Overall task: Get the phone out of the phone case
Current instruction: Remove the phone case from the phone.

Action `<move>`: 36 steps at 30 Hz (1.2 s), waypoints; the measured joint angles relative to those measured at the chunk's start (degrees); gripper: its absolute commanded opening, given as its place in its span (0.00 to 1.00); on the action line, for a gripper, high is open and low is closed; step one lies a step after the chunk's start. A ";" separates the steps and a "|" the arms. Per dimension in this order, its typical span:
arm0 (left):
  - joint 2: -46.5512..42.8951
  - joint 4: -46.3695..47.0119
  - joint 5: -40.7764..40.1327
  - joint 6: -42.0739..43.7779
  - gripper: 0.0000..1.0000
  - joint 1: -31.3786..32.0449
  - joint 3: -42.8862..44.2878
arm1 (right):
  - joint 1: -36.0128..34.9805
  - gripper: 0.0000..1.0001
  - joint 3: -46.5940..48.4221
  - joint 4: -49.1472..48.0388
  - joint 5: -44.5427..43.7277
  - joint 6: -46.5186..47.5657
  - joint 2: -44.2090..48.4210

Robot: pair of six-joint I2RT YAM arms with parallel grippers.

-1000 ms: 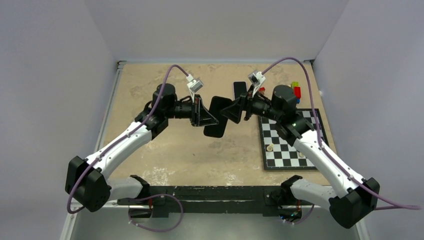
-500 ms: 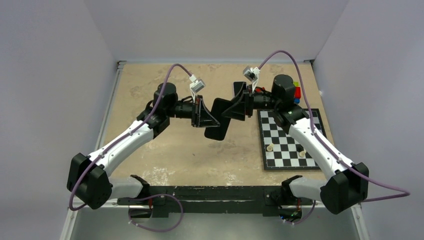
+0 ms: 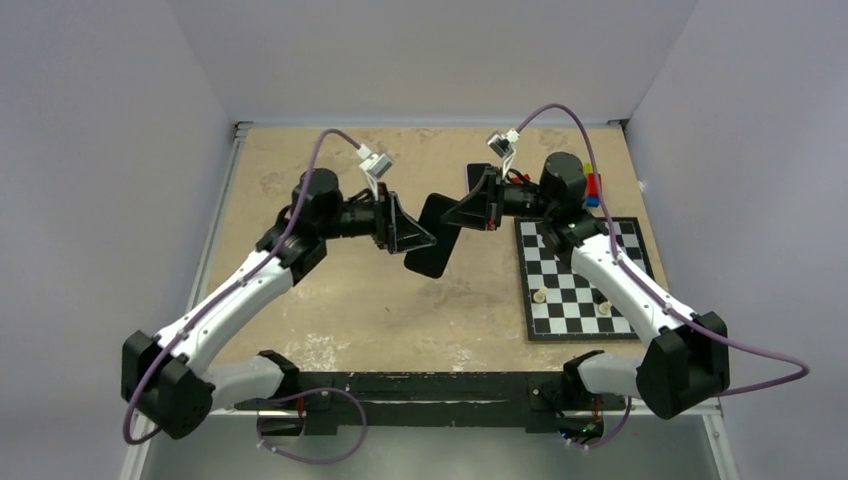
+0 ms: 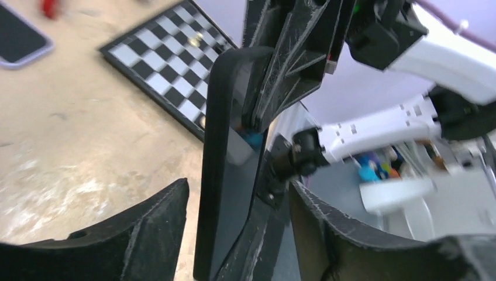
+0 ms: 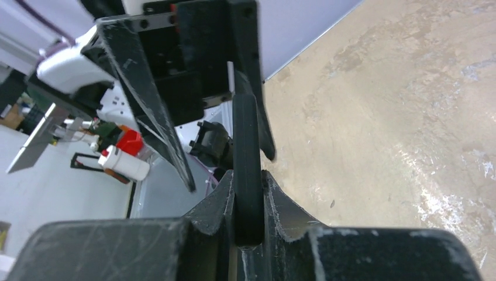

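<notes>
Slim matte-black phone case (image 5: 245, 129) hangs broad side up above mid-bench, right hand (image 5: 247, 178) clenched on it, left hand (image 4: 237, 186) released around it.

**Hidden, Cropped, Blurred**

Phone case (image 5: 247, 146) caught only edge-on from the right wrist and at a slant from the left, so no telling whether filled or empty; lower end buried between the fingers of the right gripper (image 5: 248, 187). From the left wrist: fingers of the left gripper (image 4: 238, 193) cropped at the bottom edge, a dark phone (image 4: 17, 38) and a red scrap (image 4: 50, 7) cropped at the top and smeared, chessboard (image 4: 169, 52) partly masked by the case, background a blur. From above: pale pieces (image 3: 540, 296) too small to name, coloured blocks (image 3: 592, 185) half hidden.
</notes>
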State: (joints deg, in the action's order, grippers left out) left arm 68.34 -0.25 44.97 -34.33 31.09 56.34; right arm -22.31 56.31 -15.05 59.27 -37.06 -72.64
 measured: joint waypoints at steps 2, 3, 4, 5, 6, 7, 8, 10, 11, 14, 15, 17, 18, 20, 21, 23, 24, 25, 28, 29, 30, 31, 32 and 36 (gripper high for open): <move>-6.29 -1.86 -6.32 -1.62 0.69 -0.26 -2.47 | 0.26 0.00 -0.02 -0.31 -1.03 -2.08 0.07; -9.46 -2.49 -8.48 -2.16 0.70 -0.33 -3.85 | 0.26 0.00 -0.04 -0.37 -1.09 -2.19 0.07; -13.42 -3.06 -10.99 -2.58 0.71 -0.39 -5.57 | 0.33 0.00 -0.24 -1.25 -1.36 -3.21 0.09; -17.09 -3.65 -12.90 -2.82 0.70 -0.39 -7.10 | 0.37 0.00 -0.76 -2.73 -1.36 -4.55 0.11; -20.31 -3.89 -14.47 -3.15 0.70 -0.39 -8.61 | 0.48 0.00 -1.90 -5.09 -1.31 -6.43 0.28; -22.60 -4.09 -15.50 -3.41 0.70 -0.39 -9.90 | 0.48 0.00 -2.84 -6.97 -1.16 -8.04 0.44; -25.59 -4.17 -16.24 -3.69 0.69 -0.39 -11.56 | 0.52 0.00 -4.35 -10.19 -1.01 -10.29 0.50; -27.63 -3.98 -16.28 -4.11 0.68 -0.39 -13.46 | 0.52 0.00 -6.38 -14.64 -0.72 -13.81 0.50; -27.76 -3.69 -15.89 -4.24 0.66 -0.39 -14.36 | 0.50 0.00 -7.34 -16.83 -0.37 -15.58 0.50; -26.45 -2.45 -12.96 -5.29 0.56 -0.39 -17.55 | 0.22 0.00 -8.61 -21.18 0.39 -19.32 0.57; -25.55 -1.86 -11.89 -5.62 0.52 -0.39 -18.40 | 0.13 0.00 -8.83 -22.51 0.52 -20.28 0.68; -24.39 -0.31 -10.01 -6.43 0.43 -0.39 -19.82 | -0.09 0.00 -9.01 -24.39 0.79 -21.77 0.85; -24.02 0.79 -8.85 -7.23 0.40 -0.39 -20.52 | -0.17 0.00 -9.01 -25.11 0.94 -22.25 1.03; -23.78 3.96 -6.60 -8.74 0.33 -0.37 -21.51 | -0.20 0.00 -9.22 -25.92 1.33 -22.64 1.46; -23.78 5.51 -5.60 -9.62 0.29 -0.35 -21.79 | -0.20 0.00 -9.42 -26.21 1.42 -22.95 1.70; -23.71 8.55 -3.87 -10.84 0.21 -0.33 -22.45 | -0.20 0.00 -9.68 -26.43 1.46 -23.47 2.38; -23.63 9.31 -3.19 -11.32 0.19 -0.33 -22.56 | -0.24 0.00 -9.70 -26.58 1.55 -23.56 2.69; -23.50 10.38 -2.32 -11.72 0.16 -0.33 -22.60 | -0.31 0.00 -9.70 -26.67 1.62 -23.61 2.93; -23.23 12.87 0.22 -12.09 0.09 -0.33 -23.04 | -0.55 0.00 -9.70 -27.43 2.08 -24.00 3.48; -23.12 13.53 1.22 -12.11 0.07 -0.37 -23.15 | -0.68 0.00 -9.70 -27.91 2.43 -24.33 3.54; -22.86 14.43 2.84 -11.93 0.04 -0.42 -23.23 | -0.83 0.00 -9.70 -28.39 2.95 -24.70 3.56; -22.62 14.91 4.44 -11.37 0.02 -0.44 -23.23 | -1.01 0.00 -9.70 -28.98 3.56 -25.14 3.56; -22.47 15.04 5.97 -10.40 0.00 -0.44 -23.21 | -1.22 0.00 -9.70 -29.55 4.02 -25.55 3.56; -22.03 13.27 12.11 -5.46 0.00 -0.44 -21.40 | -2.99 0.00 -9.84 -35.08 5.79 -29.33 3.23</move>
State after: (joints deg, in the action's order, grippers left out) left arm 46.30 13.02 57.08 -39.79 30.65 34.94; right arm -25.30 46.48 -50.13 65.06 -66.39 -69.41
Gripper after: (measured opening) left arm 0.196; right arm 0.158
